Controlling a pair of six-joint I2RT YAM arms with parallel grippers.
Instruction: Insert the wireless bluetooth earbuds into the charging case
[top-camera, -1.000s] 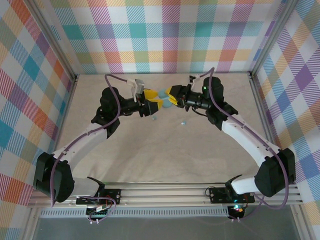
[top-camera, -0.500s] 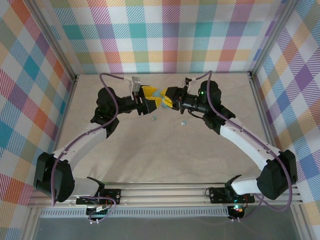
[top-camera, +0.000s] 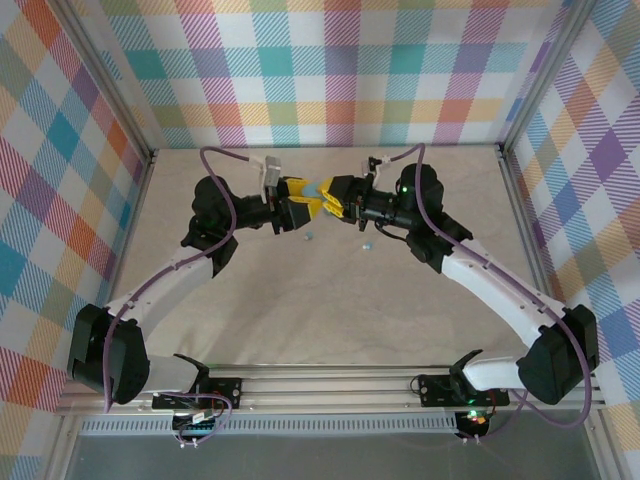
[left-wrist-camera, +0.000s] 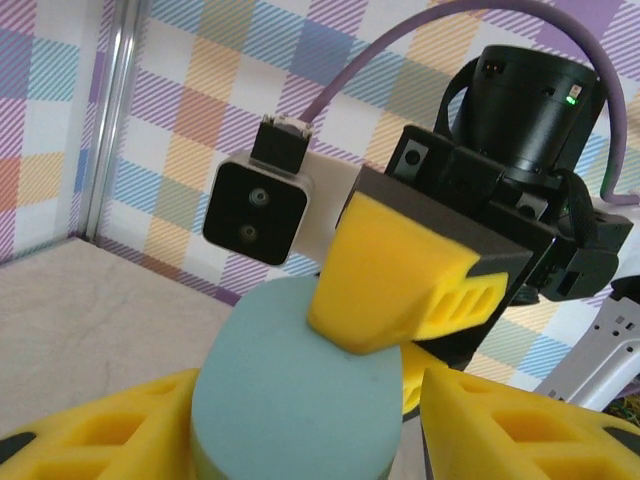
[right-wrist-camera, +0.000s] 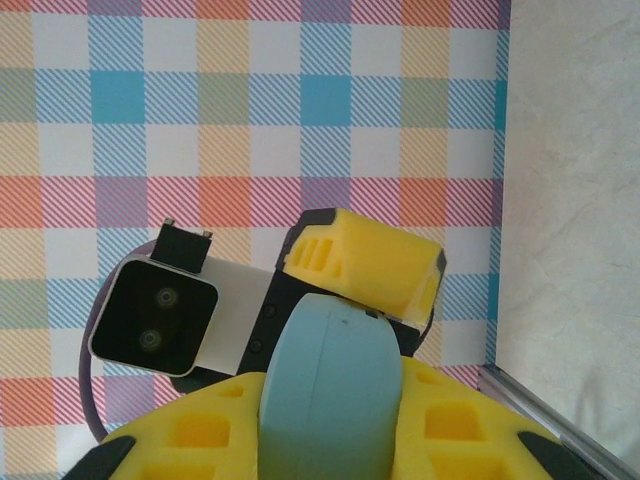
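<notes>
The teal oval charging case (top-camera: 312, 188) hangs above the table's far middle, between both grippers. My right gripper (top-camera: 326, 196) is shut on its flat faces; in the right wrist view the case (right-wrist-camera: 330, 400) stands edge-on between the yellow pads. My left gripper (top-camera: 303, 197) straddles the width of the case (left-wrist-camera: 290, 400). Its left finger (left-wrist-camera: 110, 430) touches the case, and its right finger (left-wrist-camera: 520, 430) stands a small gap off. Two tiny teal earbuds lie on the table below, one (top-camera: 308, 236) under the left gripper and one (top-camera: 366, 246) further right.
The plaid back wall (top-camera: 330, 70) stands close behind the grippers. A metal frame rail (top-camera: 520, 200) runs along the right side. Both arms arch inward over the beige table (top-camera: 320, 310).
My right gripper has carried the case a little left, toward the left gripper. The left jaws have narrowed around the case. The earbuds on the table have not moved.
</notes>
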